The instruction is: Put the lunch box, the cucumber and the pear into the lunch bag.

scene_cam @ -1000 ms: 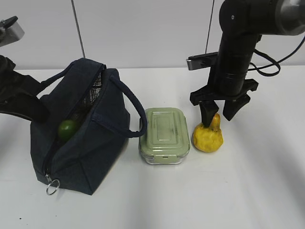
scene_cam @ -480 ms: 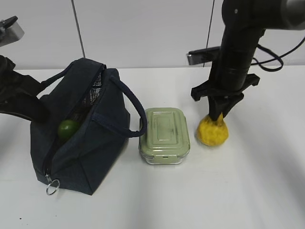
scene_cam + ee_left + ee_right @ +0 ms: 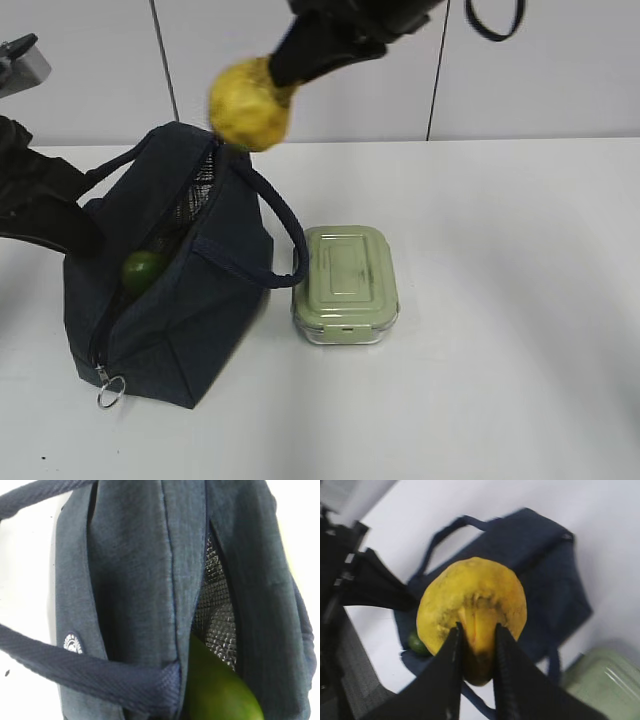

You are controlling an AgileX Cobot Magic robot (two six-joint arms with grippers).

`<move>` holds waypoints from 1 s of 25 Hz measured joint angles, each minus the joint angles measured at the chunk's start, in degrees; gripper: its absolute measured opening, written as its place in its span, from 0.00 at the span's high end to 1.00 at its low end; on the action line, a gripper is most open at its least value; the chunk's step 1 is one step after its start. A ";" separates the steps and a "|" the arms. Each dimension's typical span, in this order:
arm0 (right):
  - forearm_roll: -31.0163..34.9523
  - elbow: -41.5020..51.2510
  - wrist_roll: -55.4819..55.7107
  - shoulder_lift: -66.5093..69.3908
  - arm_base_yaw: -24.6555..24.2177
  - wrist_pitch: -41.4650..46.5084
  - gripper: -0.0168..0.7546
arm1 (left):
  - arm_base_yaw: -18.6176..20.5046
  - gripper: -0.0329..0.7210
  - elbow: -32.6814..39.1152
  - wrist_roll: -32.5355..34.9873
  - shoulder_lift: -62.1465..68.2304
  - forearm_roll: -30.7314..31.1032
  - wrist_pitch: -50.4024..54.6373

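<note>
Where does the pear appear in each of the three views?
Exterior view: the pear is at top, left of centre, above the lunch bag, held by the right gripper.
Left wrist view: not in it.
Right wrist view: the pear fills the centre, gripped at its neck.
Shared landmark: the lunch bag with the cucumber inside.

Matte black arm (image 3: 350,35) with a looping black cable (image 3: 495,20).

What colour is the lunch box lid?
Pale sage green. The lunch box lid shows best in the exterior view, on the table beside the bag.
</note>
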 joint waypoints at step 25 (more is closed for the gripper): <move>1.16 -6.12 -2.88 11.63 6.00 1.90 0.25 | 0.00 0.98 0.00 0.00 0.00 0.09 -0.02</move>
